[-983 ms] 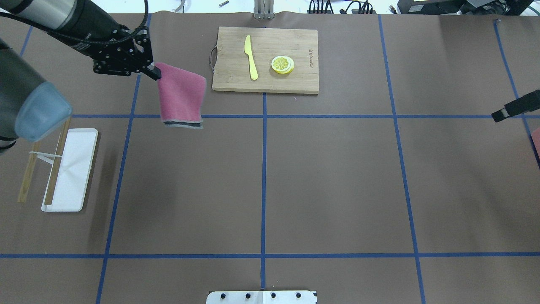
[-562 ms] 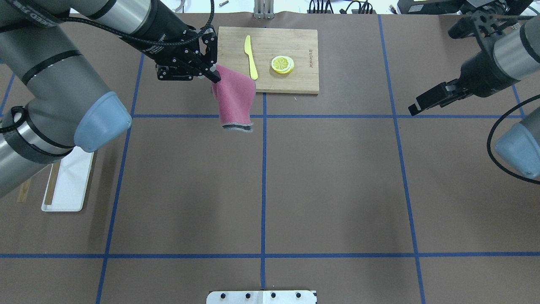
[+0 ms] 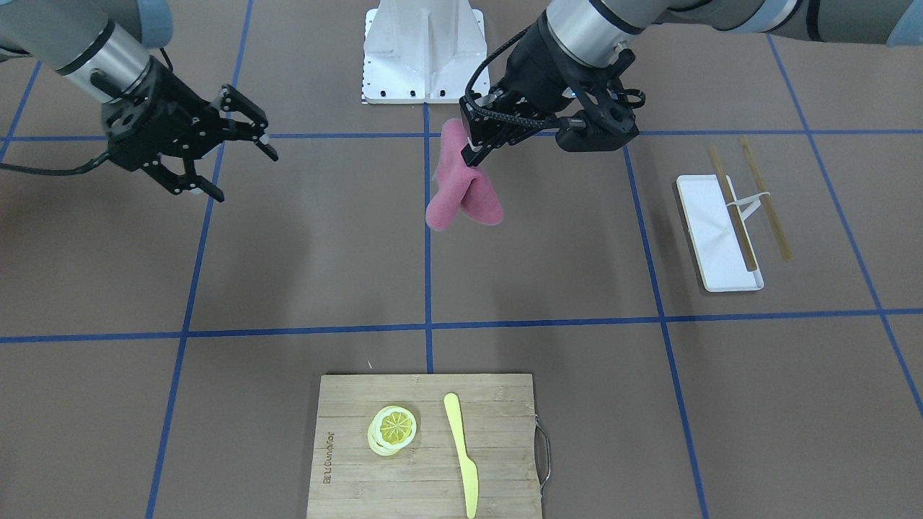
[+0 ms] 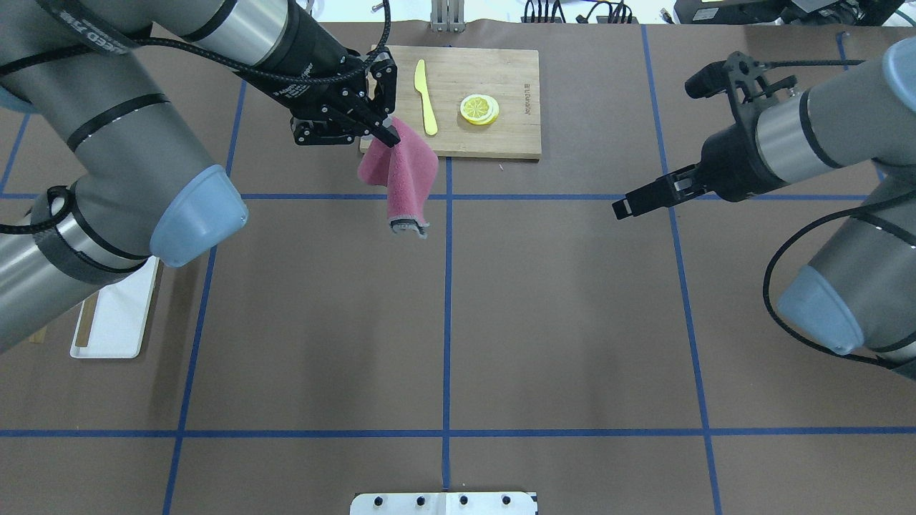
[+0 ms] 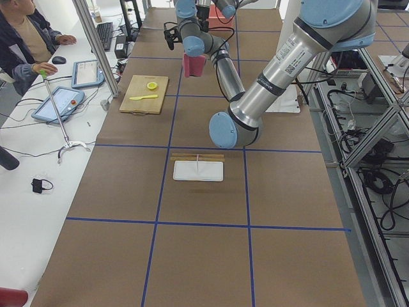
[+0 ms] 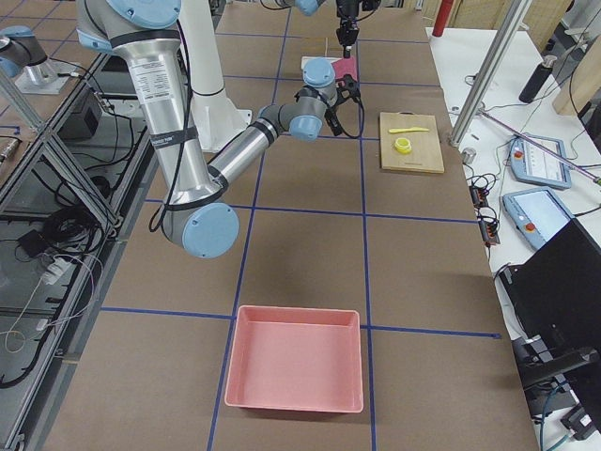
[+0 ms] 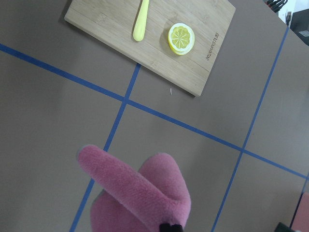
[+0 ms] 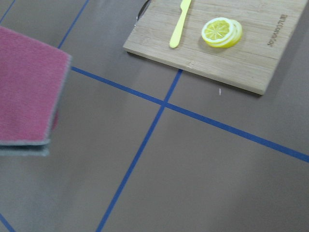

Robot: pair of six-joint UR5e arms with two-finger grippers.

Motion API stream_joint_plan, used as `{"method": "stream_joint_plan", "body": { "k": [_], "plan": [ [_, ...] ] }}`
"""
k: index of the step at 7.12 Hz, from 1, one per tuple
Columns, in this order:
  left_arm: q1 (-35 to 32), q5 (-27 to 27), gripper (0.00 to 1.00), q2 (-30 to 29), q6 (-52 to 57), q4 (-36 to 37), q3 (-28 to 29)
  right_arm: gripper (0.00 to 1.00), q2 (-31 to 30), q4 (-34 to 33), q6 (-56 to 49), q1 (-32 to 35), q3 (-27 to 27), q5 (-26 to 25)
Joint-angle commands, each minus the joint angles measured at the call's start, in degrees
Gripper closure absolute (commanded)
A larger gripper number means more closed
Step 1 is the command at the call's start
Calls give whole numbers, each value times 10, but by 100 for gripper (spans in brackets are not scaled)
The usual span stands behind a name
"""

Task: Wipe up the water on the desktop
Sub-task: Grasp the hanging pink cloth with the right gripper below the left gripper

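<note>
My left gripper (image 4: 386,136) is shut on the top edge of a pink cloth (image 4: 402,175), which hangs folded above the brown desktop (image 4: 558,322) beside the cutting board's near-left corner. The cloth also shows in the front view (image 3: 465,194), the left wrist view (image 7: 140,193) and the right wrist view (image 8: 26,96). My right gripper (image 4: 624,206) is open and empty, held above the desktop (image 3: 324,252) right of the centre line; the front view shows its jaws spread (image 3: 245,175). I see no water on the desktop in any view.
A bamboo cutting board (image 4: 501,139) at the far centre holds a yellow knife (image 4: 426,96) and a lemon slice (image 4: 479,109). A white tray (image 3: 710,216) with wooden sticks (image 3: 764,198) lies at my left. A pink bin (image 6: 296,357) stands at my far right.
My left arm has carried the pink cloth to the right, from over the left tape line to the board's near-left corner. My right arm has swung in from the right edge towards the middle.
</note>
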Motion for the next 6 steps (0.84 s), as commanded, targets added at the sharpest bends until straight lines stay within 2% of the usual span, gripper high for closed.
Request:
{"method": "stream_joint_plan", "body": {
  "k": [1, 4, 6],
  "plan": [
    [20, 35, 100, -19, -53, -12, 20, 0, 24, 6, 15, -79, 27, -120],
    [28, 43, 100, -20, -85, -56, 48, 0, 53, 6, 7, -180, 48, -310],
    [30, 44, 100, -22, -100, -56, 47, 0, 61, 5, 7, -207, 47, -355]
  ]
}}
